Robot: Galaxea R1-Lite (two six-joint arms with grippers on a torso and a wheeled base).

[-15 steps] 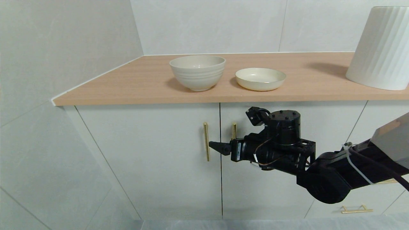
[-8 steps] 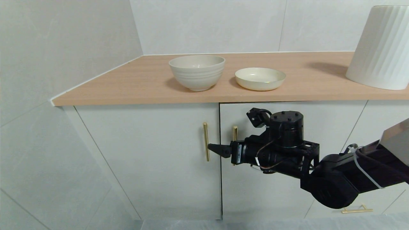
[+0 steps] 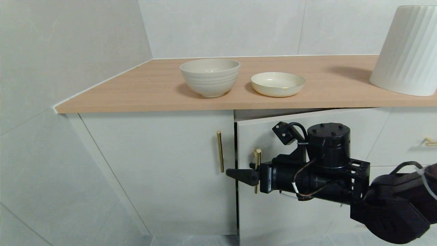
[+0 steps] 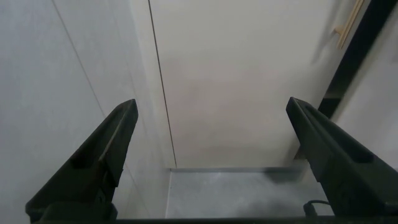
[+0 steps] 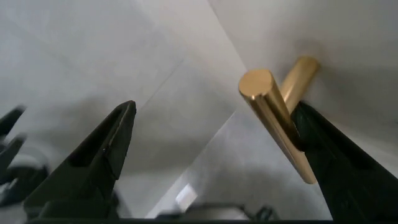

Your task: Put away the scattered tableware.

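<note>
A deep cream bowl (image 3: 210, 77) and a shallow cream plate (image 3: 278, 83) stand side by side on the wooden countertop (image 3: 153, 92). Below them, my right gripper (image 3: 239, 175) is at the gold handle (image 3: 257, 164) of the right cabinet door (image 3: 290, 119), which stands slightly ajar. In the right wrist view the gold handle (image 5: 273, 118) lies between the spread fingers of the right gripper (image 5: 214, 168), close to one finger, and the gripper is open. My left gripper (image 4: 211, 162) is open, low before the cabinet front, with nothing in it.
A tall white ribbed container (image 3: 408, 51) stands at the counter's right end. The left cabinet door is shut, with its own gold handle (image 3: 220, 151). A drawer handle (image 3: 431, 141) shows at the far right. A wall closes off the left side.
The right cabinet door has swung out from shut to slightly ajar. My right gripper has moved back with its handle.
</note>
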